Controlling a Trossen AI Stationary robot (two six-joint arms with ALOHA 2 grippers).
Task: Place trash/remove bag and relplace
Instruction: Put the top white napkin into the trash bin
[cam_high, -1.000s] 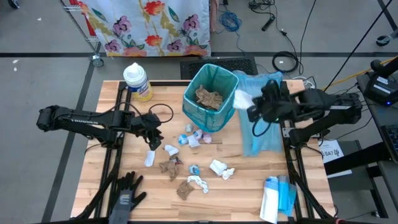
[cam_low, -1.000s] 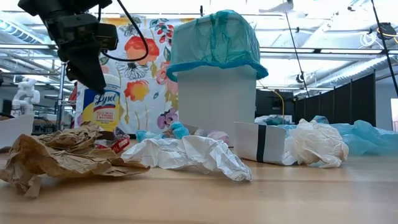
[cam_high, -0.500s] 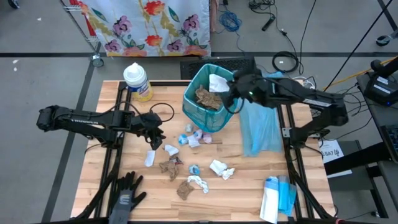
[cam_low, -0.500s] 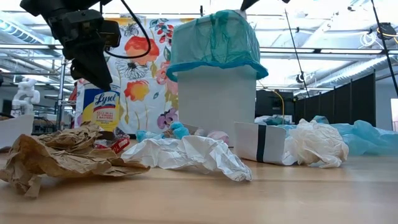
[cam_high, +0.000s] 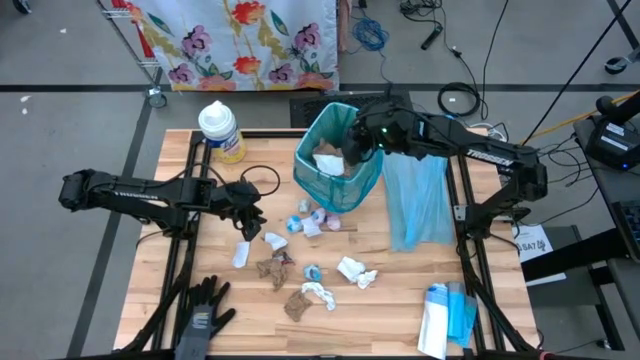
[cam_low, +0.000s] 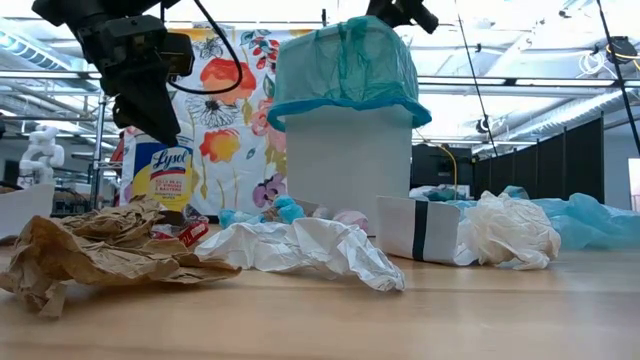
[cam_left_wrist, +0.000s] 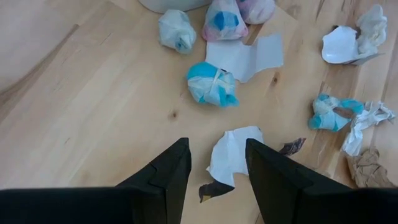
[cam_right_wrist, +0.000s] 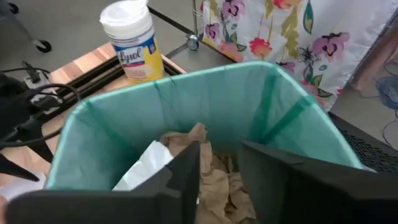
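Note:
A white bin lined with a teal bag (cam_high: 338, 155) stands at the table's far middle, with brown paper (cam_right_wrist: 214, 168) and a white tissue (cam_right_wrist: 144, 165) lying inside. My right gripper (cam_high: 356, 140) hangs open over the bin's right rim, with nothing between its fingers (cam_right_wrist: 186, 171). Trash scraps (cam_high: 310, 222), a brown wad (cam_high: 272, 268) and a white tissue (cam_high: 355, 272) lie on the table in front of the bin. My left gripper (cam_left_wrist: 214, 174) hovers open above a white scrap (cam_left_wrist: 233, 155), left of the scraps and clear of the table.
A wipes canister (cam_high: 220, 130) stands at the far left. A black glove (cam_high: 200, 310) lies at the near left edge. A light blue bag (cam_high: 415, 200) is spread right of the bin, and a blue and white packet (cam_high: 445, 315) lies at the near right.
My right gripper has carried a white tissue from the bin's right side toward the table's left, over the bin's mouth, and let it go. The tissue has fallen into the bin beside the brown paper.

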